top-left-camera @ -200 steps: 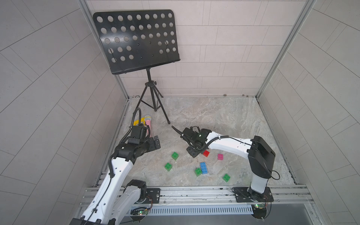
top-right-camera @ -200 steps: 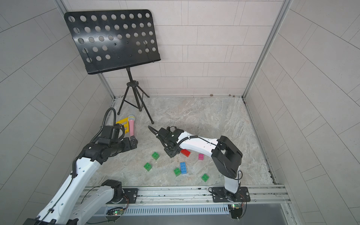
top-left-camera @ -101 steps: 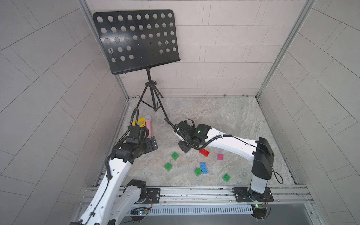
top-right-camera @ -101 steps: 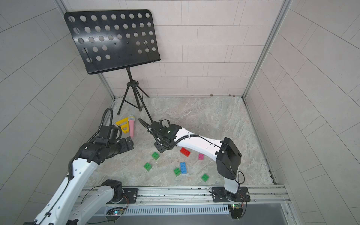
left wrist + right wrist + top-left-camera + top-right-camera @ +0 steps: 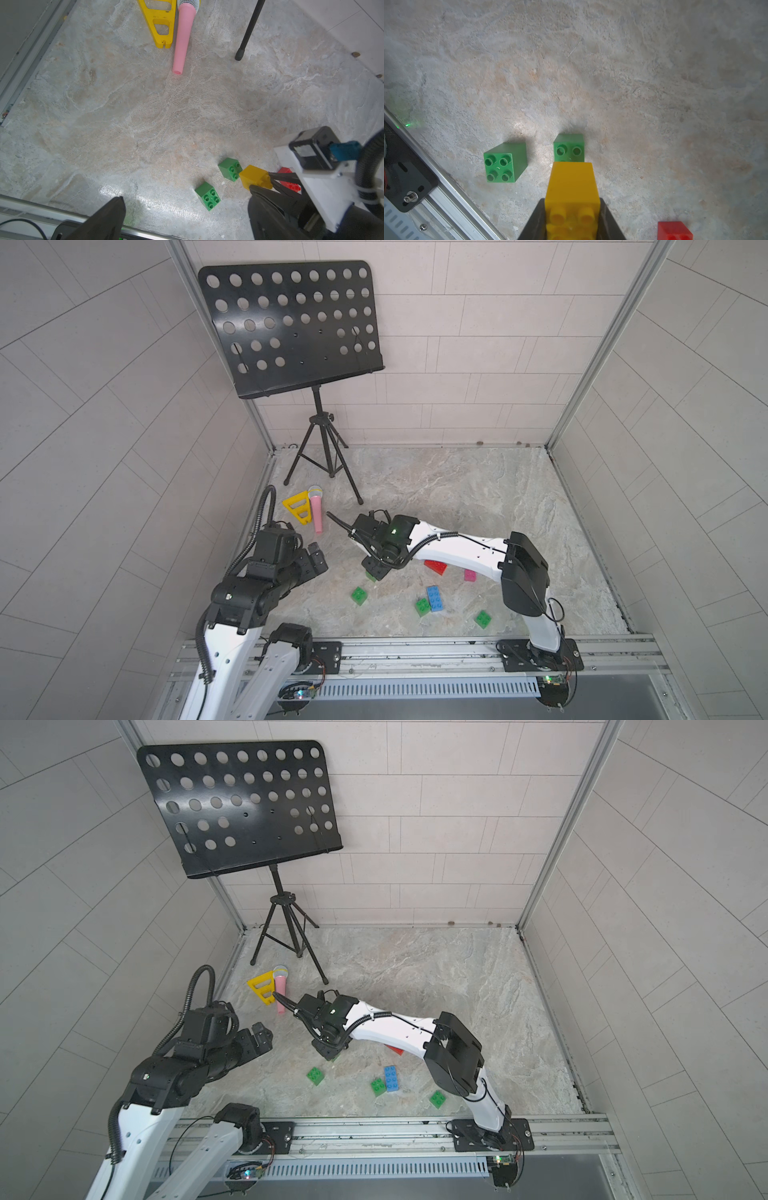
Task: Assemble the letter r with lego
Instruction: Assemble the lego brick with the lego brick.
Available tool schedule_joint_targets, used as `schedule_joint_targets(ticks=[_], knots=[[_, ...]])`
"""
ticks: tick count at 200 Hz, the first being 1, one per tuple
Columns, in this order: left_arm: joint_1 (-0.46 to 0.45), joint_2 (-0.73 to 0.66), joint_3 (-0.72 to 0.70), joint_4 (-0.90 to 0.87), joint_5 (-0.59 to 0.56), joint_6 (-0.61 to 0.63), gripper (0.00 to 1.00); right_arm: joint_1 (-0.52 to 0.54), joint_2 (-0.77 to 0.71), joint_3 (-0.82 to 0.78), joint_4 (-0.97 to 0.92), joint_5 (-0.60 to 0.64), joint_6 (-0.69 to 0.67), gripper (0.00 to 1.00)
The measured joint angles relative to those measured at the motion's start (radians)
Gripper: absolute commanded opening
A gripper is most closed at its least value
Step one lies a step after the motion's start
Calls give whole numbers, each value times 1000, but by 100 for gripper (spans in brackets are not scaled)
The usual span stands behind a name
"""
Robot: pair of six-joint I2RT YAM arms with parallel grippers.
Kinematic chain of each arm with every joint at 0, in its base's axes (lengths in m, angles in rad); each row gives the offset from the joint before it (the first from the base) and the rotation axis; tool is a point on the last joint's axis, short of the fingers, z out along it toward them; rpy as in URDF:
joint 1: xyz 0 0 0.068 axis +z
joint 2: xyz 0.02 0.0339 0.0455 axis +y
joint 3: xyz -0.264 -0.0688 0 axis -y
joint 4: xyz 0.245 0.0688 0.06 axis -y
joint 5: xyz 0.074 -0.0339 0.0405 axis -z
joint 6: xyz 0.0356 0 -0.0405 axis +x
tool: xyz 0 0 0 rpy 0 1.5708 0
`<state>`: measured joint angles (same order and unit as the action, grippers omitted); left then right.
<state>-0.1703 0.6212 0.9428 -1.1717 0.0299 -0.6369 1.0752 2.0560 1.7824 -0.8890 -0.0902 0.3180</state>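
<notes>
Currently it's prob the first join of the r — the right hand (image 5: 376,570) is clamped on the yellow brick (image 5: 572,187), pinching it by the stud end w/ the base pointing out ahead, low over the surface (image 5: 457,497) and right by a green brick (image 5: 569,147) that sits studs up; in the right wrist view the yellow one hides that green brick's near edge, and whether the two touch I can't tell. Next move, as I read it: square the yellow base over the four green studs, level the brick out (it's tilted, not flat) and push straight down till it seats — the green one lies loose, so a skewed push would prob just shove it away. The left hand (image 5: 316,559) is wide open, holding nothing, hovering well apart from the bricks; it could brace the green one if needed. Rest of the lego lies loose, nothing joined by the look of it: a second green brick (image 5: 505,162) near the first, the red brick (image 5: 435,567) and pink brick (image 5: 470,575) off to one side, the blue brick (image 5: 434,598) just beside a third green brick (image 5: 422,606), and a fourth green brick (image 5: 483,618) apart, nr the front rail (image 5: 415,649). All chunky, glossy plastic w/ big round studs
</notes>
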Motion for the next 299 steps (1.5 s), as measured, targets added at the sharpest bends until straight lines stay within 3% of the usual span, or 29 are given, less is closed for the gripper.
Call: schedule_joint_targets(ticks=[299], knots=[[0, -140, -93, -36, -4, -44, 100, -1, 246, 330, -242, -24, -84, 0]])
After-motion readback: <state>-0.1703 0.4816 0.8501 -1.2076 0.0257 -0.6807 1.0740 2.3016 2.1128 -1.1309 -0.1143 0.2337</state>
